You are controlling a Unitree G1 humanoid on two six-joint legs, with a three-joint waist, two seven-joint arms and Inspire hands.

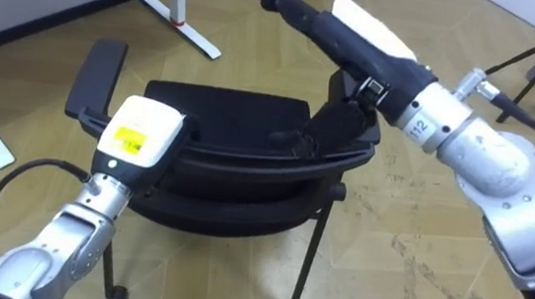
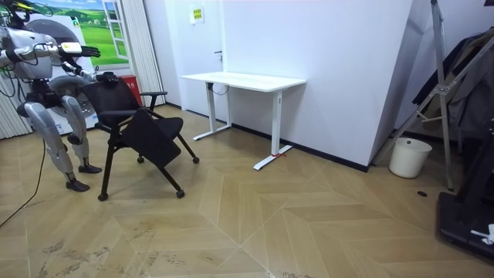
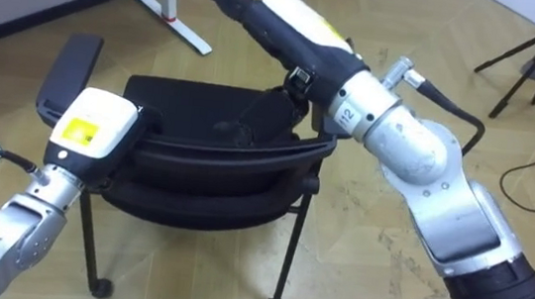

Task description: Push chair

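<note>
Currently your robot stands just behind the chair [image 1: 231,116], which sits on the wood floor [image 1: 389,222] between it and the white desk [image 2: 243,79], with its back turned toward the robot. That is a sensible stance for a push, since the back's top edge is the nearest thing to bear against. Your left hand [image 1: 140,131] rests on that edge, near the left armrest [image 1: 96,77]. Its fingers are dark against the dark chair, so you cannot tell whether they wrap over it. Your right hand [image 1: 335,32] is held out above the chair's right side, fingers straight and grasping nothing, pointing toward the desk. I judge it is not yet pushing, and you will likely want it down on the back so the chair goes straight instead of swinging round. As for writing, a yellow sticker [image 1: 130,141] sits on the left hand's white cover and a yellow sign [image 2: 197,13] hangs on the wall [image 2: 340,62] by the desk, but neither's print can be made out.
</note>
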